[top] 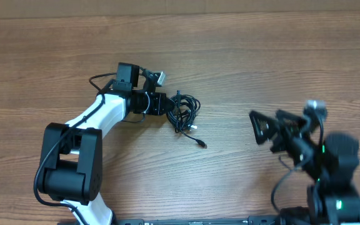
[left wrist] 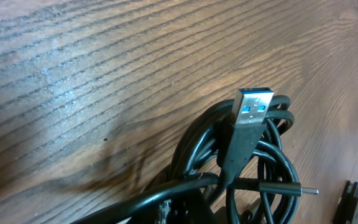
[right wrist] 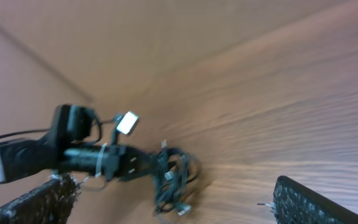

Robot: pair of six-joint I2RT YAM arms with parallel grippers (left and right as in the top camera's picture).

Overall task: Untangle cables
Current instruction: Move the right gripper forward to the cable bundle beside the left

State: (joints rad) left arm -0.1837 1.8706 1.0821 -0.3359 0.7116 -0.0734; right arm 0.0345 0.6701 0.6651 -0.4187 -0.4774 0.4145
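Table: brown wood grain; it carries the cables, and no other loose thing shows on it.
Left arm: white and black, stretched out low from its base at the near edge. Its wrist slants down and points at the left side of the cables.
Right arm: black, folded back near its base, well apart from the cables on their right. Its wrist is raised and faces toward them.
Cables: a small black knot of thin cords in loose loops, near the middle of the table. One free end trails out toward the near edge.
Cables, handling: I judge them light, soft and a little springy, so the loops will slide and drag each other when one is pulled. Nothing here looks fragile except perhaps the plug tips.
Cables, where to hold: better on a cord just behind a plug, or on the free end, not on the middle of the knot.
Left claw: closed at the left edge of the cables; it seems to pinch a strand there.
Right claw: wide open, holding nothing.
USB plug: silver with blue inside, lying on top of the cables.
Pin plug: thin and silver-tipped, just beside the USB plug.
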